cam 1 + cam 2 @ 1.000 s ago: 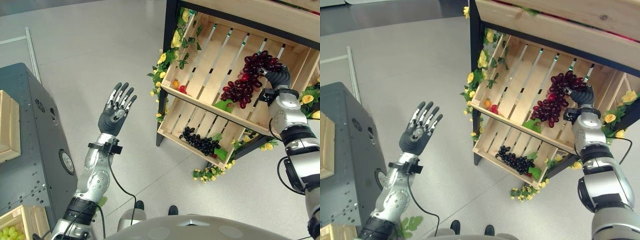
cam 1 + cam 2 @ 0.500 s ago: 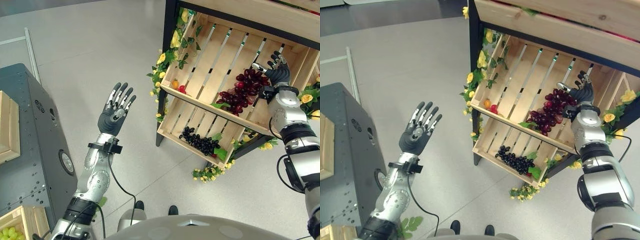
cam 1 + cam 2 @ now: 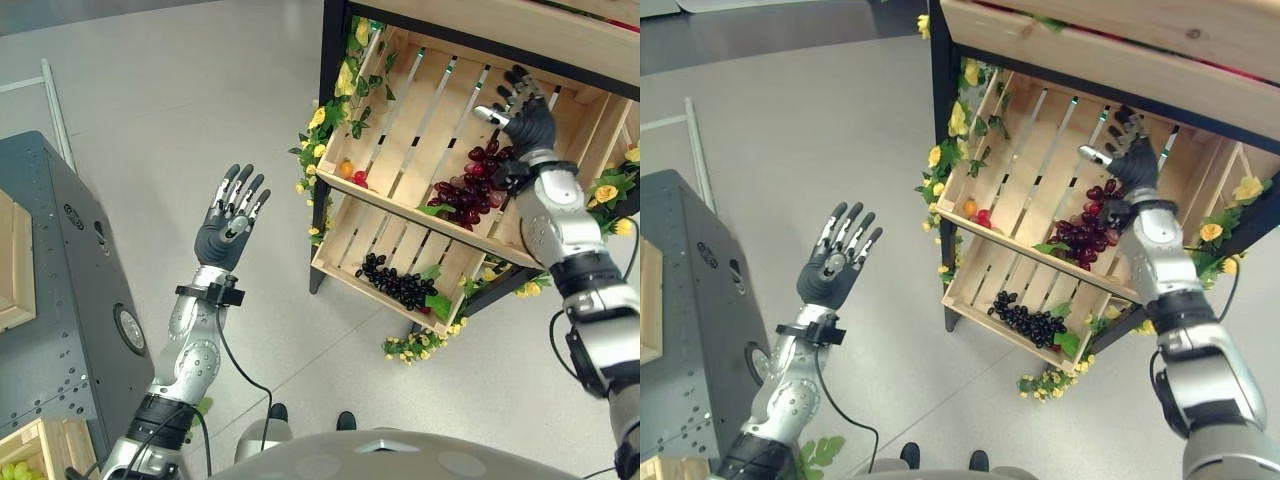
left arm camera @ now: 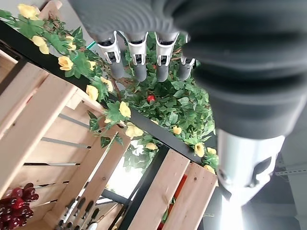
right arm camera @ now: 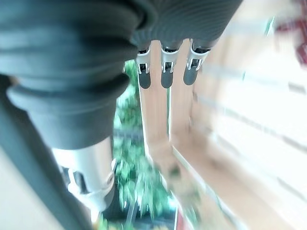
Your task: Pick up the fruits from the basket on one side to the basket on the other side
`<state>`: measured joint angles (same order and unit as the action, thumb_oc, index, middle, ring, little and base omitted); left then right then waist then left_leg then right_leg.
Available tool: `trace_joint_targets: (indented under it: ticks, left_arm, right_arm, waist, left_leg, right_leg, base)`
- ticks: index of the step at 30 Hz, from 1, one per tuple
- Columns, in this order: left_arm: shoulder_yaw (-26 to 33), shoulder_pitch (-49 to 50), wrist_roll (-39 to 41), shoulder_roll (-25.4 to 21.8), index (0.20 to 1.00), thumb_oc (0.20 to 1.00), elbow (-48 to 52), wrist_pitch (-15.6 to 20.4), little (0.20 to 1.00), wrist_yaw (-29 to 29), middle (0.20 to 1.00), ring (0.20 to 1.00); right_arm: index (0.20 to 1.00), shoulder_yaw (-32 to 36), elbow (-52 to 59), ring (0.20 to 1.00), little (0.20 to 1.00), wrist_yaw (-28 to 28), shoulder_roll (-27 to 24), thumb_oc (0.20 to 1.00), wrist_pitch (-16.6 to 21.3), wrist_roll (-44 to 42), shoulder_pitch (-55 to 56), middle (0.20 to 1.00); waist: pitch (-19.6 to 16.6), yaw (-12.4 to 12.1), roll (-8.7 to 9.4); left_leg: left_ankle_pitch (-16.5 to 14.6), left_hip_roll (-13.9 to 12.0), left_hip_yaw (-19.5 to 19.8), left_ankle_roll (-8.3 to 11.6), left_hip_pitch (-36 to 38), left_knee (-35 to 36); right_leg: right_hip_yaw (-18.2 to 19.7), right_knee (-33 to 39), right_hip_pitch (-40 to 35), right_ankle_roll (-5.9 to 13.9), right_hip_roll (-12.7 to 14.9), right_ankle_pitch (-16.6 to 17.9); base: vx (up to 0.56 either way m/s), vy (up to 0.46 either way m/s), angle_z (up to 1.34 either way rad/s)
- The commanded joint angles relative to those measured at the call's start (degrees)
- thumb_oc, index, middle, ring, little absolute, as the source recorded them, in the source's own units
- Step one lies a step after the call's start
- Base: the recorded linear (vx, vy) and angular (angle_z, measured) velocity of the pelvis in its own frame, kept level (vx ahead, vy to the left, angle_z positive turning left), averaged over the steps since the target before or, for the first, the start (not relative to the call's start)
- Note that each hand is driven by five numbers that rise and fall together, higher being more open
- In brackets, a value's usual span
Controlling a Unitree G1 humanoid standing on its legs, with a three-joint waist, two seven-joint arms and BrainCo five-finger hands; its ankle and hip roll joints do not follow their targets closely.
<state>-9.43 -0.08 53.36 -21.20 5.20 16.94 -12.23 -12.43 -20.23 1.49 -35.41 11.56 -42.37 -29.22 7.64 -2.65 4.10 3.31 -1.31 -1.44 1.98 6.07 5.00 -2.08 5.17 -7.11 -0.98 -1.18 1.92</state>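
Note:
A bunch of red grapes lies in the upper wooden crate of the shelf, against its front rim. My right hand hovers just above the bunch, open with fingers spread and holding nothing; its fingers show straight in the right wrist view. A bunch of dark grapes rests in the lower crate. A small orange fruit and a red one sit in the upper crate's left corner. My left hand is raised over the floor, open and empty.
The black-framed shelf is trimmed with yellow flowers and leaves. A grey cart stands at the left, with a wooden crate of green grapes at the lower left. Open grey floor lies between cart and shelf.
My right hand let go of the red grapes, which settled lower in the upper crate. The hand then rose and moved left, fingers spread. The left hand has stayed still.

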Motion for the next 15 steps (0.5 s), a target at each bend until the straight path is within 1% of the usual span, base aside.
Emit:
trace_joint_targets:
  ticks: [1,4,6,11,15]
  left_arm:
    - [2.57,-0.83,-1.63,-0.07,1.0,1.0,2.96,2.73,1.0,-0.5,1.0,1.0]
    - [4.14,-0.57,-2.37,0.16,1.0,1.0,2.66,2.93,1.0,-0.16,1.0,1.0]
    - [4.88,-0.33,-3.19,0.32,1.0,1.0,2.66,3.06,1.0,-0.11,1.0,1.0]
    - [7.07,0.4,-4.17,0.88,1.0,1.0,3.1,3.85,1.0,0.51,1.0,1.0]
    - [8.6,0.38,-5.11,1.2,1.0,1.0,3.04,4.63,1.0,1.25,1.0,1.0]
  right_arm:
    - [1.0,1.75,3.03,1.0,1.0,-2.3,-0.16,1.0,3.32,-1.71,1.26,1.0]
    - [1.0,2.84,9.31,1.0,1.0,-4.51,0.49,1.0,3.2,-2.3,5.89,1.0]
    - [1.0,3.0,13.09,1.0,1.0,-7.04,-0.19,1.0,2.69,-1.74,8.75,1.0]
    - [1.0,3.73,16.96,1.0,1.0,-10.0,0.22,1.0,1.82,-3.81,14.46,1.0]
    - [1.0,3.56,21.01,1.0,1.0,-12.77,-0.43,1.0,1.37,-3.92,17.5,1.0]
  waist:
    - [-3.02,-0.3,1.47]
    - [-2.86,0.11,1.38]
    - [-2.81,0.21,1.36]
    - [-2.82,0.42,1.41]
    - [-2.64,0.65,1.3]
  left_leg:
    - [-3.23,-0.12,-1.05,0.1,0.82,-0.28]
    - [-3.26,-0.1,-1.06,0.03,0.72,-0.32]
    - [-3.27,-0.05,-1.11,0.0,0.62,-0.37]
    - [-3.3,0.08,-1.08,-0.01,0.49,-0.35]
    - [-3.29,0.16,-1.08,-0.08,0.33,-0.45]
  right_leg:
    - [0.01,-2.29,0.45,7.19,3.96,-0.97]
    - [0.11,-2.46,0.64,7.26,4.11,-1.02]
    - [-0.02,-2.55,0.78,7.3,4.17,-1.09]
    - [-0.05,-2.42,0.7,7.43,4.31,-1.06]
    - [0.09,-2.57,0.98,7.49,4.47,-1.04]
  base:
    - [0.0,0.0,0.0]
    - [0.0,0.0,0.0]
    - [0.0,0.0,0.0]
    - [0.0,0.0,0.0]
    - [0.0,0.0,0.0]
